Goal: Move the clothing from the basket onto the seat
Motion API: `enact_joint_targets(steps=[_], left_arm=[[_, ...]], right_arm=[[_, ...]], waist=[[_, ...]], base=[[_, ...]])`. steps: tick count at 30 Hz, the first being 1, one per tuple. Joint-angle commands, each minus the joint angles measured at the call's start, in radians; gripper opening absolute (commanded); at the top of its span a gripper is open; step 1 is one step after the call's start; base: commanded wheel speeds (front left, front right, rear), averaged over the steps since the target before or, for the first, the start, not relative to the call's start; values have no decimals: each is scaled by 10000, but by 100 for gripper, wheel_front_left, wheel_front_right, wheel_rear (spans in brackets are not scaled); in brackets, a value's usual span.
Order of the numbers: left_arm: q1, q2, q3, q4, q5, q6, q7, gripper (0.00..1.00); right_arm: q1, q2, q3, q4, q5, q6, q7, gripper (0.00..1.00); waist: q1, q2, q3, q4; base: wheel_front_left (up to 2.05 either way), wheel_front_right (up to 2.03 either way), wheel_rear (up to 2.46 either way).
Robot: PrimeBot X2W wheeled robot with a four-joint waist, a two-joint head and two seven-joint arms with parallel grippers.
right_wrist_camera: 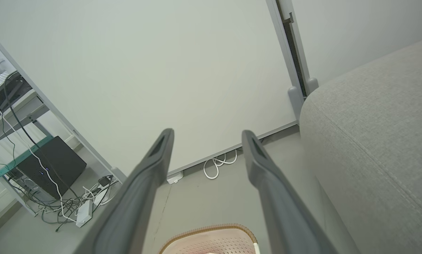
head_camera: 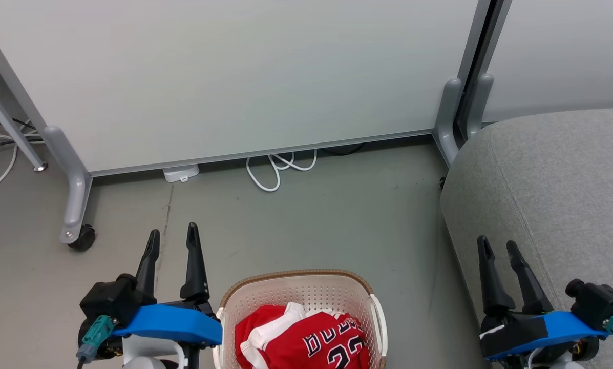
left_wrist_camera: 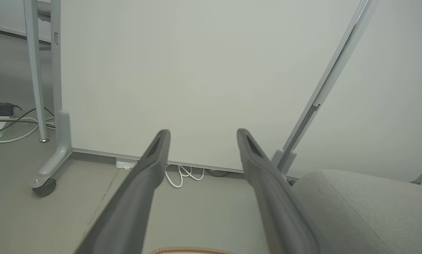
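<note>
**Both grippers empty, reach into basket not yet begun**

- Basket (head_camera: 296, 273): lower middle of head view, on the floor (head_camera: 337, 225), bottom part cut off by the frame edge. Count: one.
- Clothing (head_camera: 306, 341): red heap inside the basket, white trim folded up on its left, lettering face-up on its right. Count: one heap. Whether it is one garment or several, cannot tell.
- Seat (head_camera: 557, 189): right side of head view, just beside the basket, top bare. Count: one.
- Left gripper (head_camera: 173, 230): lower left, fingers spread wide, nothing between them, over floor left of the basket.
- Right gripper (head_camera: 497, 242): lower right, fingers also apart and empty, in front of the seat's edge.
- Also noted: one white cable (head_camera: 280, 169) looped at the foot of the panel (head_camera: 234, 77), upper middle.

Judgement on the step: either gripper must swing inward and tip down over the basket. Aim for a raised fold, likely the white-trimmed ridge, rather than flat cloth. Keep fingers clear of the rim and handles so the basket does not lift along. Pinch deep, then raise high enough that trailing fabric clears the rim.
</note>
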Motion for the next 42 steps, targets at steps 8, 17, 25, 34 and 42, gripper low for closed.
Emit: enact_joint_targets(steps=[8,17,25,34,42], left_arm=[[-187,54,-218,-6,1006,-49,-250,100],[-172,54,-330,97,1677,-220,-444,100],[-128,56,-399,154,2091,-333,-581,100],[-112,55,-490,393,2513,-357,-763,100],[-117,56,-577,606,2970,-301,-885,100]], right_arm=[[81,-75,98,28,-926,20,-238,100],[119,-79,177,90,-1629,21,-425,100],[151,-81,209,95,-2152,23,-583,100],[175,-82,270,147,-2797,25,-738,100],[210,-83,292,218,-3388,18,-877,100]], waist=[[0,0,-6,39],[0,0,-16,59],[0,0,-11,90],[0,0,-18,112],[0,0,-52,139]], base=[[0,0,0],[0,0,0],[0,0,0],[0,0,0],[0,0,0]])
